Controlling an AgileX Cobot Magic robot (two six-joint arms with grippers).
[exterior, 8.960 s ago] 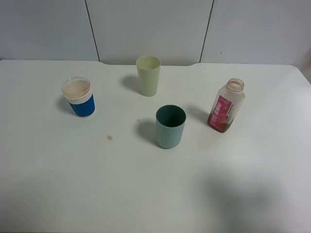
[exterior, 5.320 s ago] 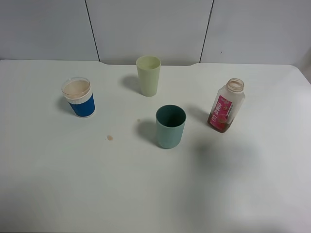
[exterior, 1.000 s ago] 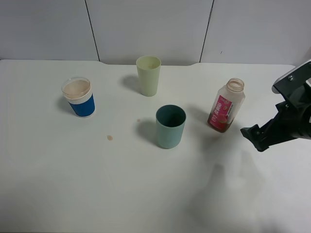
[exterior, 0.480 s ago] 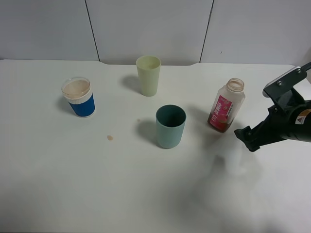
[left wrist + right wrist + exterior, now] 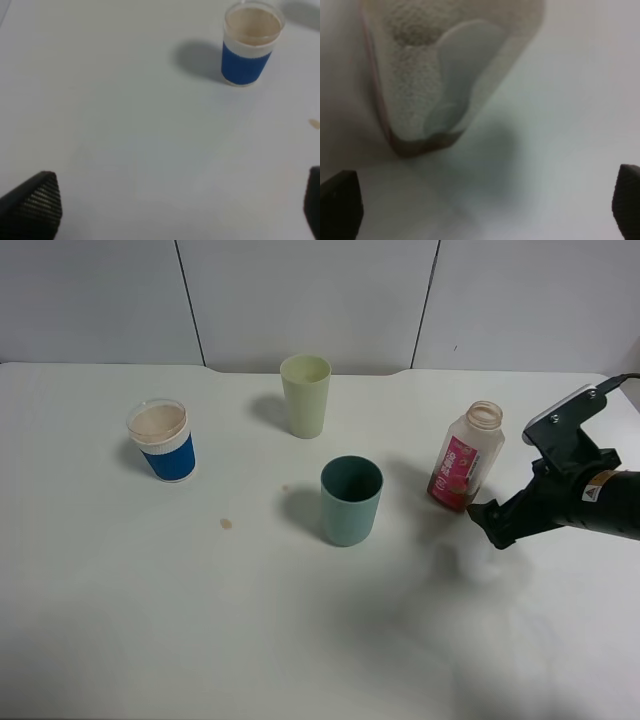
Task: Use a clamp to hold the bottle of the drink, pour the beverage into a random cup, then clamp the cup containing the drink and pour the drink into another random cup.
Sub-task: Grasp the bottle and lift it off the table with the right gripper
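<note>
Closing in from the right side of the table [image 5: 150, 620], the right gripper [image 5: 492, 524] now sits just beside the foot of the bottle of the drink [image 5: 466, 457], nearer than half a second ago. Nothing else has shifted. Its jaws stand wide with nothing between them, and the right wrist view shows the bottle's base straight ahead of the gap. I judge the first grasp to be close but not yet made.

The left gripper [image 5: 172, 210] is likewise spread wide and empty, over bare table short of the blue cup [image 5: 162, 441].

Counted left to right:
- one blue cup with a brownish inside
- one small brown spot [image 5: 226, 524]
- one pale yellow-green cup [image 5: 305, 395] at the back
- one teal cup [image 5: 351, 500] in the middle
- one bottle, upright and uncapped, at the right

That makes three cups, one bottle and two grippers.
</note>
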